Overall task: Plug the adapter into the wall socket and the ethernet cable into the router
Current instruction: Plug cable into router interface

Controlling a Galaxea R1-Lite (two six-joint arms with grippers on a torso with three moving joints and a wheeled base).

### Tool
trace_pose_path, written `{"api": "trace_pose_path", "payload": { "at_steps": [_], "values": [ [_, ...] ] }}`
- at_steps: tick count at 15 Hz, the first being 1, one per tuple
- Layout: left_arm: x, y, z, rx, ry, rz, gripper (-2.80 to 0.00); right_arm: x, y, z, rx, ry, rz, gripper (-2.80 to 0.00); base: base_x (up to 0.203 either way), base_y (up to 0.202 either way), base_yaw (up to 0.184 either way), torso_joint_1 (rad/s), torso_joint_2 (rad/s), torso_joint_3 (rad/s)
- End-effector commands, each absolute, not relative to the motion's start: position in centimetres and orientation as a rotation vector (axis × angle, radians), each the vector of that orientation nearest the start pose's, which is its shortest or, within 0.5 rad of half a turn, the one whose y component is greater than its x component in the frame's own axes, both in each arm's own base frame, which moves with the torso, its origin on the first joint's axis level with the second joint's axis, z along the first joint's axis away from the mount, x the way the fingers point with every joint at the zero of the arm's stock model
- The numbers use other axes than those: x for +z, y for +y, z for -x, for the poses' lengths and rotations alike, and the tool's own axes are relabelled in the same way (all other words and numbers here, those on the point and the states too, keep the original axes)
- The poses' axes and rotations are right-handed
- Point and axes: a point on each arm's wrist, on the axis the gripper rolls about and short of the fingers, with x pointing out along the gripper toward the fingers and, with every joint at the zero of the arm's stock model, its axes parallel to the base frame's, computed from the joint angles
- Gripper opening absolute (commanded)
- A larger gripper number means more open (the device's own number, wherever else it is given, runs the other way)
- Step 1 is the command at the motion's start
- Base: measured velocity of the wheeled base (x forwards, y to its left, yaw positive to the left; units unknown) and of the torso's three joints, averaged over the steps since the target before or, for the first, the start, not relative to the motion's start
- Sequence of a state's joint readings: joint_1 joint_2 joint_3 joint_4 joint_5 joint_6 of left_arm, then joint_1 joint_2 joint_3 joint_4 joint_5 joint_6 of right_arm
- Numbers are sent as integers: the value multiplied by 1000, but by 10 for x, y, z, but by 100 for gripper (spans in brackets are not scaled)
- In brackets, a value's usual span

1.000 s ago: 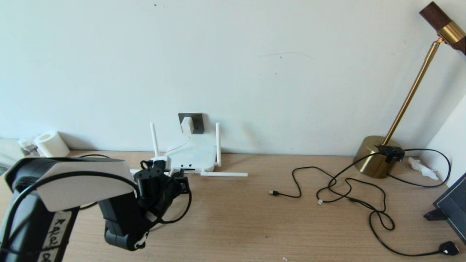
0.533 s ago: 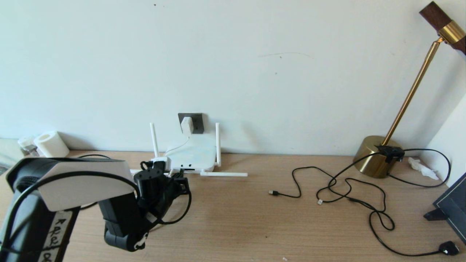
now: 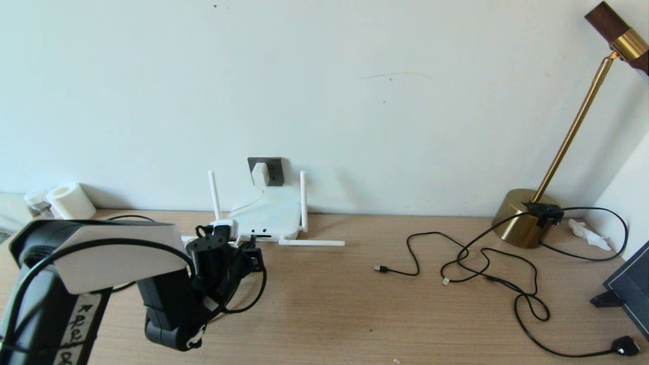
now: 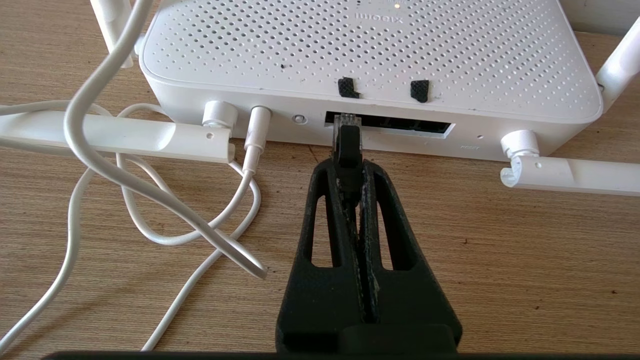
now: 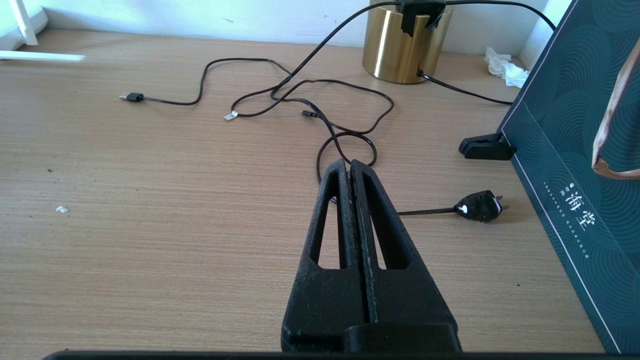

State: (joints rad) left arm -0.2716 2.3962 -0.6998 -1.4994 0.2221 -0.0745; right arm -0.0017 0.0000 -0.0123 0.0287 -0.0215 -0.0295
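left hand (image 4: 350, 172) pinching ethernet cable (image 4: 348, 145), connector at router (image 4: 370, 55) port; right hand (image 5: 350, 172) closed, empty.

Right gripper (image 5: 351, 167) closed, empty, above desk (image 5: 150, 225); black cables (image 5: 300, 95), gold lamp base (image 5: 402, 47) beyond.

lamp head: brass floor-style desk lamp w/ brown wooden shade (image 3: 616, 35), shade cut off by head view's top-right edge
dark teal patterned box (image 5: 575, 150): cut by right edge, full shape unknown
flat white perforated router (image 4: 370, 55): far edge cropped in left wrist view
connector tip: clear plug of thick black ethernet cable (image 4: 346, 137) at port slot, seating depth can't tell
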Motion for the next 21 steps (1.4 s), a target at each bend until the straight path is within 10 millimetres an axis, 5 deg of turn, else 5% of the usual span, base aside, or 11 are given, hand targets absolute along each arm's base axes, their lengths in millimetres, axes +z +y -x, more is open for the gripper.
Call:
{"api": "trace_pose_path", "payload": {
  "at_steps": [1, 21],
  "values": [
    [3, -96, -360, -41, 183, 29, -280, 76, 0, 24, -23, 19, 30, -280, 0, 0, 0, 0, 0, 0],
    [6, -95, -358, -41, 180, 30, -280, 76, 0, 24, -23, 19, 31, -280, 0, 0, 0, 0, 0, 0]
  ]
}}
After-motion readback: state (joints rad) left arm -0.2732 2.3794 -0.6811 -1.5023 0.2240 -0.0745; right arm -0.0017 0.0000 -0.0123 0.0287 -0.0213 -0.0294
